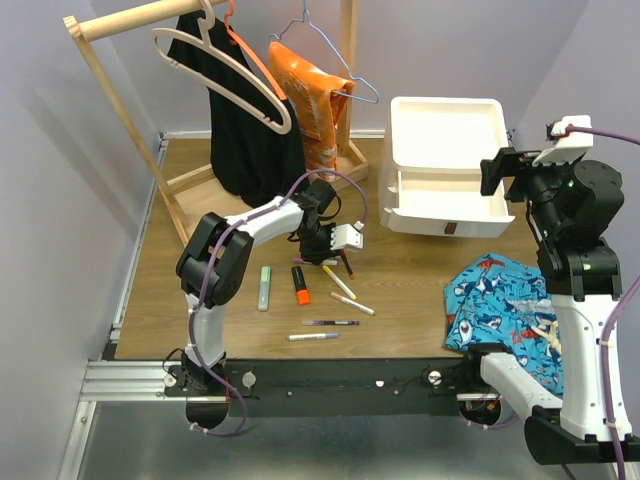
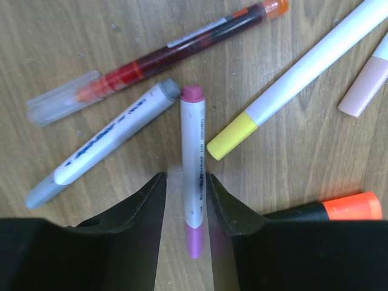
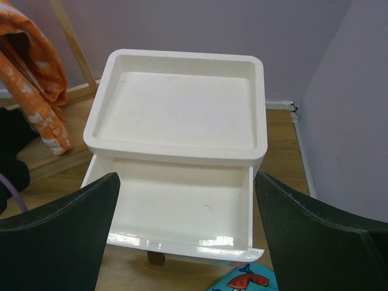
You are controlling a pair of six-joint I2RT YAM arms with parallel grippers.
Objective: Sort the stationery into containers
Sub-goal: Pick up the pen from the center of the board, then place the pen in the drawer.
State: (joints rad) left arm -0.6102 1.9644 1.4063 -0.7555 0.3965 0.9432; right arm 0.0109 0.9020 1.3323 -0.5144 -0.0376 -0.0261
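Pink-capped white pen lies mid-desk, its long axis pointing straight out between the fingers of my left gripper, whose part-open jaws straddle it without yet pinching.

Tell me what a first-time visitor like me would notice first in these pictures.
Probably the left gripper, low over the scattered pens near the table's middle, its fingers either side of a pink-capped white pen. Next comes the white drawer unit at the far right, its top drawer pulled open and bare, with the right gripper wide open and pointed at it.
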